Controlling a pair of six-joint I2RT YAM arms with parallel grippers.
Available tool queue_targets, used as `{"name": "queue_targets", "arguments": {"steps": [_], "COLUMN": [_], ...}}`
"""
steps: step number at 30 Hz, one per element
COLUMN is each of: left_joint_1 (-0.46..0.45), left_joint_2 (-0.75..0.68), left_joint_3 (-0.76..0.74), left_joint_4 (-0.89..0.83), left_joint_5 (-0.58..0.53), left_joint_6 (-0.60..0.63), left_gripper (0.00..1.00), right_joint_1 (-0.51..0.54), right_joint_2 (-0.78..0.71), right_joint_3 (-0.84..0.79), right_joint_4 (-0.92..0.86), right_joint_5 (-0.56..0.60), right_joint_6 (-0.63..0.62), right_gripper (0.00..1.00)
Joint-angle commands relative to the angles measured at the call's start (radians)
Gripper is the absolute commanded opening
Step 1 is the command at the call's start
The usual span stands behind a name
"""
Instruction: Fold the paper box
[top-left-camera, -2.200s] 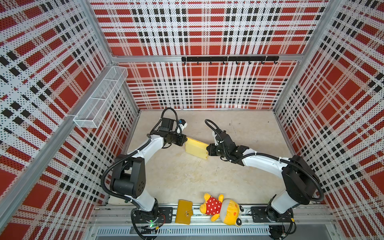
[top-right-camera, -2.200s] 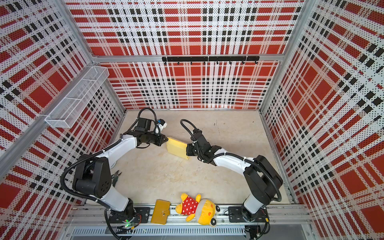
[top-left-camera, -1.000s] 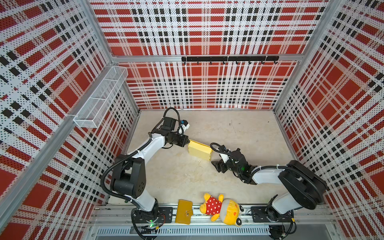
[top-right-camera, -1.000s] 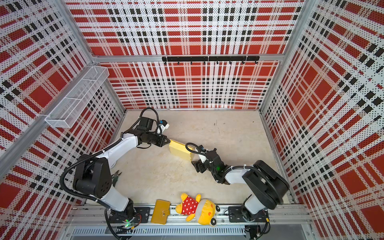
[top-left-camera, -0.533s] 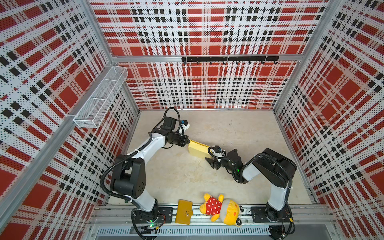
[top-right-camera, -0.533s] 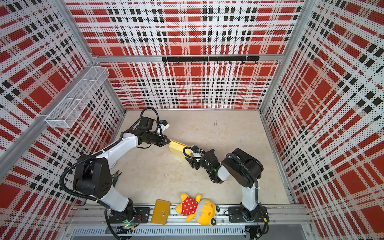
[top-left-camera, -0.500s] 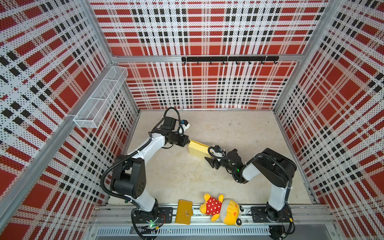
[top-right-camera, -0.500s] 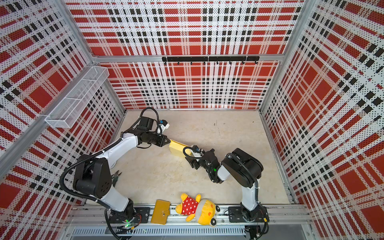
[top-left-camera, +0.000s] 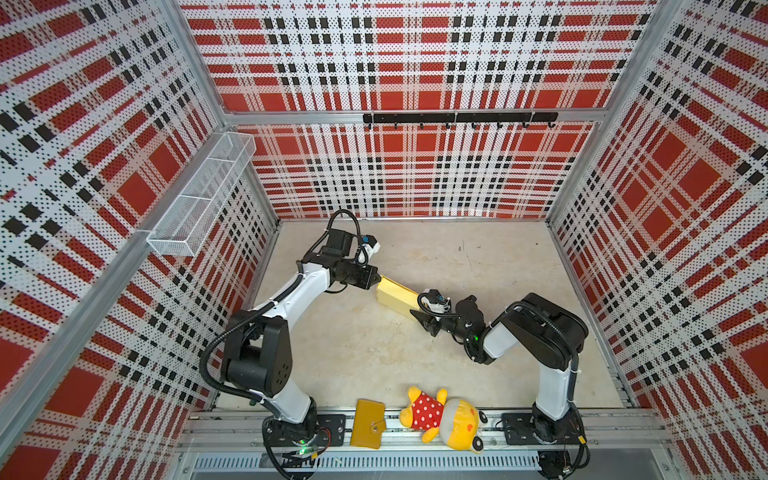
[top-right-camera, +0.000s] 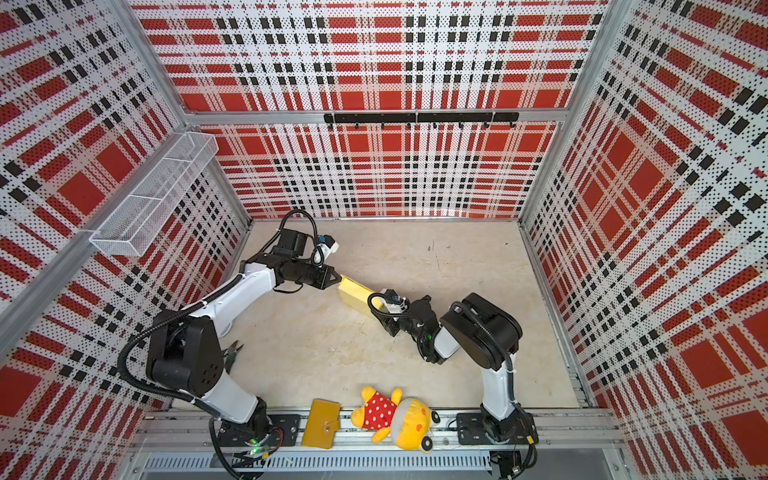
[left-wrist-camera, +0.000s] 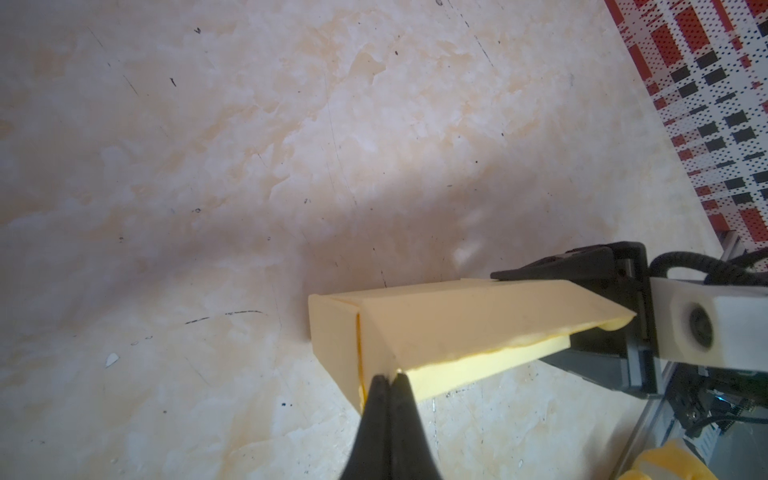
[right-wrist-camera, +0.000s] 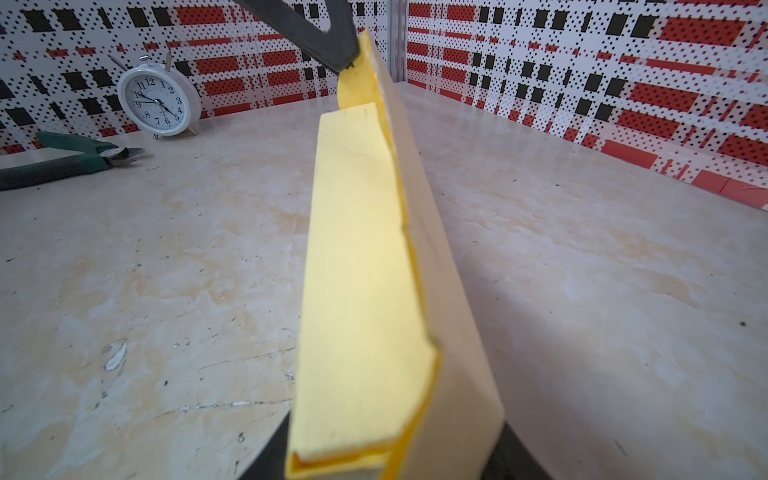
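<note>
The paper box (top-left-camera: 397, 297) (top-right-camera: 353, 295), pale yellow cardboard, stands on a long edge in the middle of the table, its lid slightly ajar (right-wrist-camera: 361, 270). My left gripper (top-left-camera: 377, 279) (top-right-camera: 337, 279) (left-wrist-camera: 390, 378) is shut on the box's far-left corner flap. My right gripper (top-left-camera: 422, 318) (top-right-camera: 382, 320) (right-wrist-camera: 392, 453) straddles the opposite end (left-wrist-camera: 457, 316). One dark finger lies against each side face there. In the right wrist view, the left gripper's tip (right-wrist-camera: 349, 64) pinches the far end.
A mustard wallet (top-left-camera: 368, 424) and a yellow plush toy (top-left-camera: 444, 419) lie on the front rail. Green-handled pliers (top-right-camera: 232, 351) (right-wrist-camera: 62, 160) and a white alarm clock (right-wrist-camera: 156, 102) sit near the left wall. A wire basket (top-left-camera: 203, 195) hangs on that wall.
My right gripper came back from the front to the box's right end, and its jaws widened around it. The box now stands steeper on its edge. My left gripper kept its hold.
</note>
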Motion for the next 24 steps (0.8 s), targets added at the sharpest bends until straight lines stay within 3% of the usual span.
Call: {"name": "queue_targets", "arguments": {"steps": [1, 11, 18, 24], "left_joint_1": [-0.01, -0.003, -0.003, -0.005], "left_joint_2": [-0.002, 0.018, 0.031, 0.028], "left_joint_3": [0.022, 0.02, 0.021, 0.021], "left_joint_4": [-0.021, -0.024, -0.023, -0.023], "left_joint_5": [0.014, -0.032, -0.032, -0.036], "left_joint_6": [-0.008, 0.003, -0.003, -0.003], "left_gripper": [0.0, 0.0, 0.0, 0.0], "right_joint_1": [-0.008, -0.011, -0.012, -0.009], "right_joint_2": [0.02, -0.063, -0.113, -0.22], "right_joint_3": [0.023, -0.024, -0.084, -0.167], "right_joint_4": [0.053, -0.012, -0.019, -0.041], "right_joint_5": [-0.007, 0.022, 0.063, 0.104], "right_joint_6": [-0.009, -0.006, 0.007, 0.092], "right_gripper": [0.49, 0.67, 0.7, 0.7]}}
